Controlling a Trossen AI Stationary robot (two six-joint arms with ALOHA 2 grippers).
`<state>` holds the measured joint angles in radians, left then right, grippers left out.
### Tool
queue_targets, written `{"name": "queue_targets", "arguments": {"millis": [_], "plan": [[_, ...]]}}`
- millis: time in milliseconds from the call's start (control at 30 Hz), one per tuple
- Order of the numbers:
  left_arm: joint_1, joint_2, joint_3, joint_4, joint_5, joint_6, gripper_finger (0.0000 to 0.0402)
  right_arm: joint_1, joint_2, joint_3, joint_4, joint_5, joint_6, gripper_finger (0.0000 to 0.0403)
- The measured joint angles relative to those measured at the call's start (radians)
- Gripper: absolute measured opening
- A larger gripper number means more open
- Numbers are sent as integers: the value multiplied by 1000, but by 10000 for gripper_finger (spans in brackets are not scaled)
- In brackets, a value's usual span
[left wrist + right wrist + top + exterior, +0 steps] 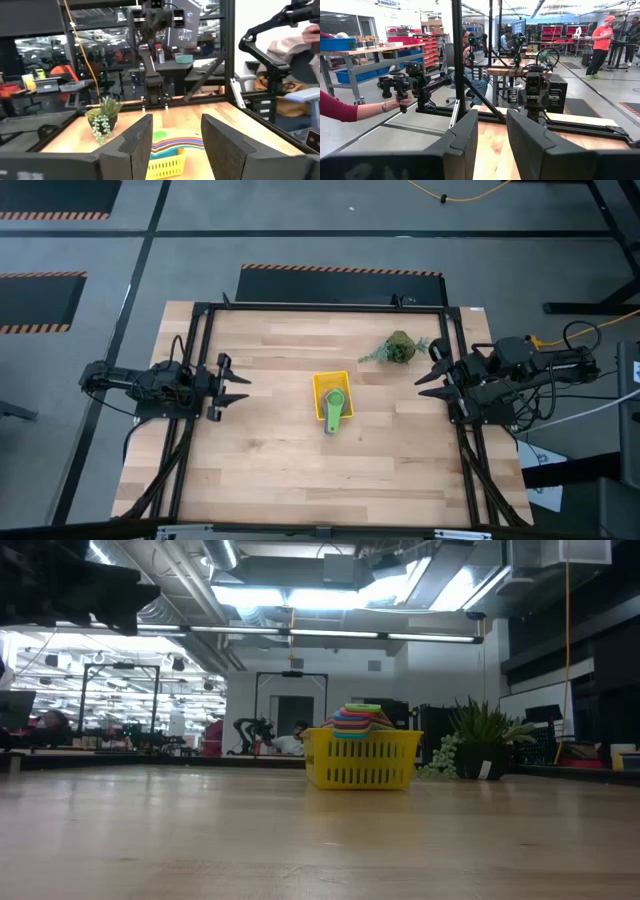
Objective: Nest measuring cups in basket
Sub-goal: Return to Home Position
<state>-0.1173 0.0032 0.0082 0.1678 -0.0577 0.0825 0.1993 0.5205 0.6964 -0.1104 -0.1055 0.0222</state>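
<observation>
The yellow basket point(331, 393) sits at the table's middle, also seen in the low view point(362, 761) and the left wrist view point(166, 165). The measuring cups point(356, 721) lie stacked inside it, green on top, and the green handle point(334, 418) sticks out over the near rim. The stack's coloured handles point(175, 144) fan out in the left wrist view. My left gripper point(238, 385) waits open at the table's left side. My right gripper point(428, 373) waits open at the right side. Both are well clear of the basket.
A small potted plant point(398, 348) stands on the table between the basket and the right arm, toward the far edge. Black frame rails point(320, 307) border the tabletop. A person's arm point(355, 108) holds a device beyond the table.
</observation>
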Motion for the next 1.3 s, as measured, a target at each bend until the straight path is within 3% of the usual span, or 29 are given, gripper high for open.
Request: {"name": "queue_targets", "arguments": {"millis": [233, 467, 567, 833, 1133, 1300], "plan": [[0, 0, 0, -57, 9, 9, 160, 0, 0, 0, 0, 11, -42, 108], [0, 0, 0, -71, -18, 9, 160, -23, 34, 0, 1, 184, -244, 108], [0, 0, 0, -71, -18, 9, 160, -73, 70, 0, 7, 188, -264, 108], [0, 0, 0, -70, -18, 8, 160, -234, 230, -1, 16, -68, -232, 108], [0, 0, 0, -71, -19, 5, 160, -367, 198, -1, -33, -87, -135, 108], [0, 0, 0, -72, -19, 5, 160, -388, 145, -1, -114, -178, -145, 108]]}}
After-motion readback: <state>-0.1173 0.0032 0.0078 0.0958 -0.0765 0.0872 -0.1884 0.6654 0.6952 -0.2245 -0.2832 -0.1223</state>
